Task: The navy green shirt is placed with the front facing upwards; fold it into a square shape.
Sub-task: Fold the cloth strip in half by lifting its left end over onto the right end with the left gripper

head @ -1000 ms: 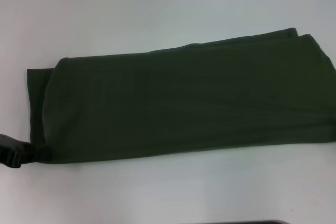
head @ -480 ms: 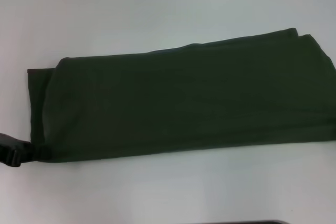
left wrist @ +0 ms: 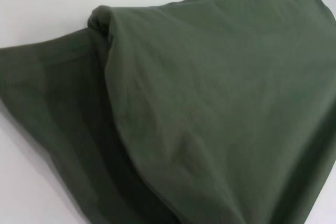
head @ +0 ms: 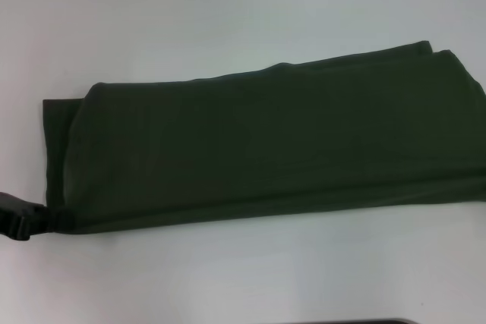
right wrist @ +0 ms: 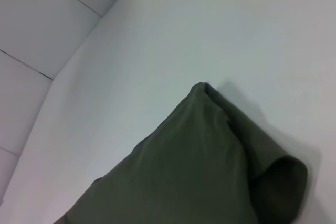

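Head view: one shirt [head: 266, 142], folded into a long band, lies across the white table [head: 228, 13], with the left end effector [head: 30, 221] low at the band's near left corner, closed on the cloth, while the right end effector is out of view.

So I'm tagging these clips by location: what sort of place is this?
Probably a lab or test bench: a plain white table, a single shirt half-folded on it, and the left pincer at its near corner.
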Action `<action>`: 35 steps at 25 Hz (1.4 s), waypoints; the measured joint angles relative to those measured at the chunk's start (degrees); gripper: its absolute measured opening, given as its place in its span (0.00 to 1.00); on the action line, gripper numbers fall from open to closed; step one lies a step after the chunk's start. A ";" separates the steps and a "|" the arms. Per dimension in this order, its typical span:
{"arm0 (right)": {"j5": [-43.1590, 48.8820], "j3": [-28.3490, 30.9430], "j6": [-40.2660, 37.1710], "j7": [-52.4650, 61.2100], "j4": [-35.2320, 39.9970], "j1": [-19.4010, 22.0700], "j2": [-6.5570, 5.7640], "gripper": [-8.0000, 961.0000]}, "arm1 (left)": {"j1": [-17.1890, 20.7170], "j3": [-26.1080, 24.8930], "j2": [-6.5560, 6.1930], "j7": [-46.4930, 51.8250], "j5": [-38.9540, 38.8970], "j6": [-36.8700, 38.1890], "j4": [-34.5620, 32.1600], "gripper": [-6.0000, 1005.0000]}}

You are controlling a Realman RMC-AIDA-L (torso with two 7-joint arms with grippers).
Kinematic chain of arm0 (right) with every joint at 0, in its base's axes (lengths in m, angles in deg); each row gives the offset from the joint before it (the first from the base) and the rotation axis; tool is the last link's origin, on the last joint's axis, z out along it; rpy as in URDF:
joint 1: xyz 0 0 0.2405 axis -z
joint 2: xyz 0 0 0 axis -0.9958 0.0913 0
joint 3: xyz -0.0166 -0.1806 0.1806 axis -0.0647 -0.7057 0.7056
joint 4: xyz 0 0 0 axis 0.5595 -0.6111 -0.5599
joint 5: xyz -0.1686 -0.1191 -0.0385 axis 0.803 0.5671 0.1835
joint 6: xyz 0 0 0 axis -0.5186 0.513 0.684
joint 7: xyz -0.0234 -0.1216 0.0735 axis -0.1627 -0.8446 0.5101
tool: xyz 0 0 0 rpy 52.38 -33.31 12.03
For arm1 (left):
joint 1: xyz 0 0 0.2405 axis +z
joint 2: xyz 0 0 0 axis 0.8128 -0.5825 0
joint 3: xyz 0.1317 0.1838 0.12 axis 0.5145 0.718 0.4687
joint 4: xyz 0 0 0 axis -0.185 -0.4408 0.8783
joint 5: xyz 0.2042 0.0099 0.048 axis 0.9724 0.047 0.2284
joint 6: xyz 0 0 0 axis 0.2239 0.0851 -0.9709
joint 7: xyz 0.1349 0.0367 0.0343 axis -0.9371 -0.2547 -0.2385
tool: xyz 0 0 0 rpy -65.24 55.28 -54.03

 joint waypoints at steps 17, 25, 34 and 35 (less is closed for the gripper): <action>0.14 -0.32 -0.01 0.37 -0.46 -0.54 -0.25 0.08 | 0.00 0.04 0.00 0.01 0.01 -0.04 0.00 0.02; 0.06 0.02 -1.95 0.68 -0.66 -1.27 -0.67 0.39 | 0.00 -0.03 0.05 0.59 0.00 -0.46 -0.01 0.10; -0.18 1.17 -3.47 0.89 -0.18 -1.59 -0.96 0.48 | -0.02 -0.64 0.06 1.64 -0.50 -2.76 0.00 0.29; -0.19 1.42 -3.66 0.89 -0.18 -1.61 -1.03 0.48 | -0.07 -0.72 0.03 1.84 -0.60 -3.24 -0.09 0.33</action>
